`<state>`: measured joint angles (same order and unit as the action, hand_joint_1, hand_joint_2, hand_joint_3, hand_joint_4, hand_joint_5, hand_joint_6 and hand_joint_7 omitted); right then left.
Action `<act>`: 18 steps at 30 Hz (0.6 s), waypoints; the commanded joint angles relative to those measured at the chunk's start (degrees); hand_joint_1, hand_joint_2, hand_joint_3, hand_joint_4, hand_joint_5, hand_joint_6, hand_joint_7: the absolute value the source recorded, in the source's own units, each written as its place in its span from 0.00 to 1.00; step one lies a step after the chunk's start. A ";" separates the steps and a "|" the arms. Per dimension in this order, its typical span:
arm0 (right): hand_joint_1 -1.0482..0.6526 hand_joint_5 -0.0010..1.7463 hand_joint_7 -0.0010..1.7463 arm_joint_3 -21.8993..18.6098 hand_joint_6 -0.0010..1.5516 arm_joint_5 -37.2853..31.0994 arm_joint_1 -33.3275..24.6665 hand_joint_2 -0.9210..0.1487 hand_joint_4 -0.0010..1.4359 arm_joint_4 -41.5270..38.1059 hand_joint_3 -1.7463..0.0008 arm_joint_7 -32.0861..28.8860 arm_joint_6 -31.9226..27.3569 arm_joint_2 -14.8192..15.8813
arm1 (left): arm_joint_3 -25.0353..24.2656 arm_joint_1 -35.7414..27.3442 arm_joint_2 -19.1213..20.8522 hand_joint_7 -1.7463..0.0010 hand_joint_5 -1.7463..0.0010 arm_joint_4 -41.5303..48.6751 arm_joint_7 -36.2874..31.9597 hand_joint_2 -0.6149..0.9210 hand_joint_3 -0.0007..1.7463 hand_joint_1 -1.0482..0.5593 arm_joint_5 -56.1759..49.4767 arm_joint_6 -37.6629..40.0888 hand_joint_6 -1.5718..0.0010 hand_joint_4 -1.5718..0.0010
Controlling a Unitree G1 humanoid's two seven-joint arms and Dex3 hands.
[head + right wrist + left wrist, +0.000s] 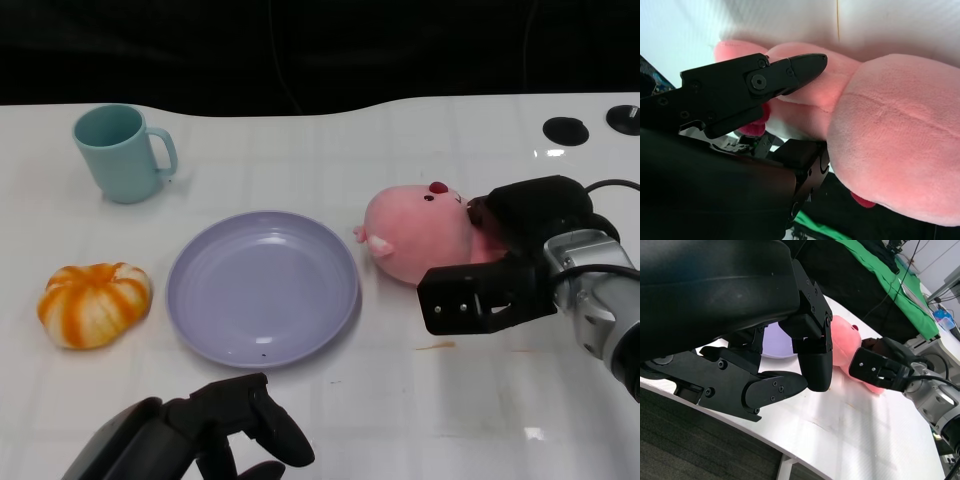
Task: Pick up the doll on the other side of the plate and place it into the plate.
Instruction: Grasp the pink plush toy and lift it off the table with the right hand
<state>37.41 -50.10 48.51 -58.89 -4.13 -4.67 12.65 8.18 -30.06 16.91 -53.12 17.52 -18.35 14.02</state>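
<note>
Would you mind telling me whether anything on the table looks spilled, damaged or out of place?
Only a small brownish smear on the white table near the pink doll, and dark specks in the plate; nothing is tipped or broken.

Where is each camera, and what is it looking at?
Head view: high on the robot, looking down at the table: plate, pink doll, mug, pumpkin; left hand low, right hand around the doll.
Left wrist view: behind the left hand, looking across the table at the doll and right hand.
Right wrist view: behind the right hand, right up against the doll.
All three views share the doll and the right hand.
</note>
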 commanded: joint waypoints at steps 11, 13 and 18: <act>0.41 0.79 0.03 -5.75 0.61 5.78 -3.45 0.00 0.59 8.75 0.82 5.83 -7.15 1.44 | -2.35 1.02 1.39 0.39 0.07 0.56 0.96 0.93 0.38 0.51 2.12 -0.14 0.61 0.65; 0.41 0.83 0.07 -7.66 0.69 7.04 -5.49 0.00 0.60 11.52 0.80 3.24 -6.55 2.22 | -2.67 1.21 1.63 0.39 0.07 1.25 1.04 0.93 0.38 0.52 2.38 -0.65 0.61 0.65; 0.43 0.99 0.48 -11.30 0.65 9.49 -9.31 0.07 0.60 15.74 0.74 -2.07 -3.86 3.45 | -2.63 1.77 2.14 0.39 0.06 2.62 0.83 0.93 0.36 0.51 2.06 -1.45 0.60 0.65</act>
<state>27.46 -41.58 40.33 -44.26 -4.82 -9.16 14.75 5.84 -28.38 18.19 -51.21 18.08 -16.01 13.26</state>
